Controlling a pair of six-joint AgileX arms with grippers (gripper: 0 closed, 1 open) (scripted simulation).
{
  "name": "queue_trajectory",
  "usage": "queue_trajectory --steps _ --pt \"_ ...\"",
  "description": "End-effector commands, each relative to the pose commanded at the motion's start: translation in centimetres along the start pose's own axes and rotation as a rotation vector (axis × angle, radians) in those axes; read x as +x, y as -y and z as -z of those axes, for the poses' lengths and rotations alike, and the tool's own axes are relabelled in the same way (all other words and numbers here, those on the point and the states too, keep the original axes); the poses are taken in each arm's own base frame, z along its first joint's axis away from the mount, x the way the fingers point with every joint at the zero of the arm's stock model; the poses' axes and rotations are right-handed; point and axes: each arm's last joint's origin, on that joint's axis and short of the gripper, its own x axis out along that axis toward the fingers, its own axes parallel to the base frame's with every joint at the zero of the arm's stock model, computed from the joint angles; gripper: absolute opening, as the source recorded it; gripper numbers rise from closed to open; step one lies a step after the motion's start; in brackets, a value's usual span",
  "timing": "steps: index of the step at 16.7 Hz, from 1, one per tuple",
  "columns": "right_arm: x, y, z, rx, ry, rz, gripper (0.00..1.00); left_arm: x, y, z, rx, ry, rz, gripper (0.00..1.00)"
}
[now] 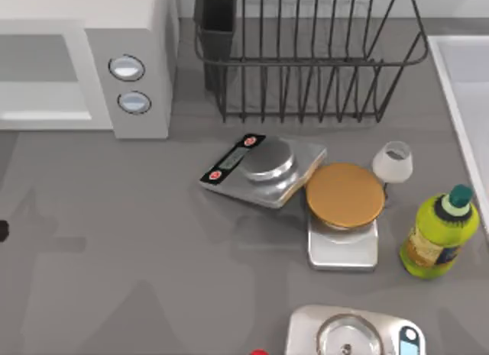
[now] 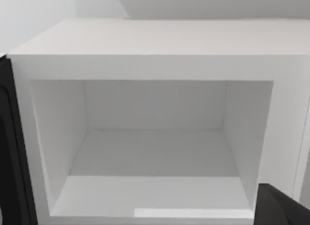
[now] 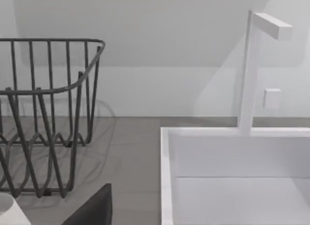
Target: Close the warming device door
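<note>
The warming device sits at the upper left of the top view, its grey panel with two round knobs facing the table. The left wrist view looks straight into its open white cavity. Whether either claw is spread or pressed together, I cannot tell. A wire rack stands at upper centre, with silver scales and a green bottle lower right.
</note>
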Motion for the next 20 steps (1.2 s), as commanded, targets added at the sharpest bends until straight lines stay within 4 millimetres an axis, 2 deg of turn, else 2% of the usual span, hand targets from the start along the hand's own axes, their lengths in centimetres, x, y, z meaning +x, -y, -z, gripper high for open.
queue_trajectory --steps 6,10,13,16,18,20 --pt "0.0 0.0 0.0 0.000 0.000 0.000 1.00 1.2 1.4 0.2 0.000 -0.002 0.000 0.00" --pt "0.0 0.0 0.0 0.000 0.000 0.000 1.00 1.2 1.4 0.3 0.000 -0.006 0.000 0.00" --pt "0.0 0.0 0.0 0.000 0.000 0.000 1.00 2.2 0.4 -0.4 0.058 -0.067 -0.023 0.00" --pt "0.0 0.0 0.0 0.000 0.000 0.000 1.00 4.5 -2.6 -1.9 0.165 -0.216 -0.076 0.00" --pt "0.0 0.0 0.0 0.000 0.000 0.000 1.00 6.1 -6.2 -3.3 0.222 -0.346 -0.117 0.00" --pt "0.0 0.0 0.0 0.000 0.000 0.000 1.00 7.3 -10.8 -4.7 0.246 -0.479 -0.146 0.00"
